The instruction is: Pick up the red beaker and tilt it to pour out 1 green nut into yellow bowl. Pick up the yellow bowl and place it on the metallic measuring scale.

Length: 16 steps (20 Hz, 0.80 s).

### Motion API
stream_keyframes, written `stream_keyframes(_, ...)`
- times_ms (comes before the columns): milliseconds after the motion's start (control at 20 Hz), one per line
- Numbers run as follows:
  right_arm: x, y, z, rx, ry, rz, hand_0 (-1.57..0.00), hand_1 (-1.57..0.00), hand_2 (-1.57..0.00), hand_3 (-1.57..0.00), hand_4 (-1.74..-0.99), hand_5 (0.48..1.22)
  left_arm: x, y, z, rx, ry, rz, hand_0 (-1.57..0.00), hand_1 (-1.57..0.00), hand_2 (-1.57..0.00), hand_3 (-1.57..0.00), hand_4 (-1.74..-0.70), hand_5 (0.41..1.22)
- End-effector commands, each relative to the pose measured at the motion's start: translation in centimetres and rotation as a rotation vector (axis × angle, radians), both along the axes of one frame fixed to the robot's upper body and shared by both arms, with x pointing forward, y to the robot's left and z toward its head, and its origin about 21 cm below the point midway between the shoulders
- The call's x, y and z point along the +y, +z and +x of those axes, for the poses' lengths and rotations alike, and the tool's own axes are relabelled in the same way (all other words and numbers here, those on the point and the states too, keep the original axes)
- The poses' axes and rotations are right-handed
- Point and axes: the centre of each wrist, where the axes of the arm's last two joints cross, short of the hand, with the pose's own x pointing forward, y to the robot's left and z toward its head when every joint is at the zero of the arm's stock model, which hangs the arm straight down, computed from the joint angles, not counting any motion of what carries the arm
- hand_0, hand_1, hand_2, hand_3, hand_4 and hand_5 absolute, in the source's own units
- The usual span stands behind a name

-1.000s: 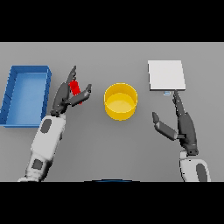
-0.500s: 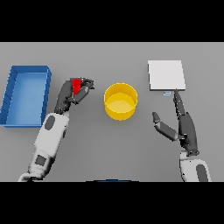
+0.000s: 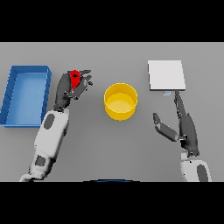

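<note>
now my left hand (image 3: 70,89) has its fingers curled around the small red plastic beaker (image 3: 75,78), holding it above the grey table (image 3: 109,140), between the blue rectangular bin (image 3: 26,94) and the round yellow bowl (image 3: 120,101). the bowl lies to the right of the beaker, near but clearly apart, so i judge the pour needs a move to the right first, then a tilt toward the bowl. i cannot see the green nut. my right hand (image 3: 186,127) rests with straight, relaxed fingers just below the flat metallic square scale (image 3: 166,75), nearer to it than the left.
</note>
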Motion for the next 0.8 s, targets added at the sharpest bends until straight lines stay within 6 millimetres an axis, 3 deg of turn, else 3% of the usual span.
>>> stream_keyframes(0,0.2,0.0,0.0,-0.007,0.004,0.003,0.00,0.00,0.00,0.00,-1.263,0.652,0.0,0.5,0.0,-0.019,-0.008,0.021,-1.55,-1.55,-1.55,-1.54,-1.71,1.114)
stream_keyframes(250,0.1,0.1,-0.2,-0.004,0.002,-0.006,0.00,0.00,0.00,0.00,-1.253,0.666,-0.4,4.2,0.6,-0.035,-0.110,0.292,-1.56,-1.56,-1.56,-1.56,-1.73,1.124)
stream_keyframes(600,-0.1,0.5,0.0,0.018,0.001,-0.024,0.00,0.00,0.00,0.00,-1.254,0.680,-0.9,5.7,1.4,-0.004,-0.170,0.522,-1.57,-1.57,-1.57,-1.56,-1.73,1.114)
stream_keyframes(750,0.4,0.0,0.1,0.035,0.005,-0.015,0.00,0.00,0.00,0.00,-1.252,0.685,-2.0,6.6,1.7,-0.026,-0.179,0.741,-1.57,-1.57,-1.57,-1.57,-1.74,1.131)
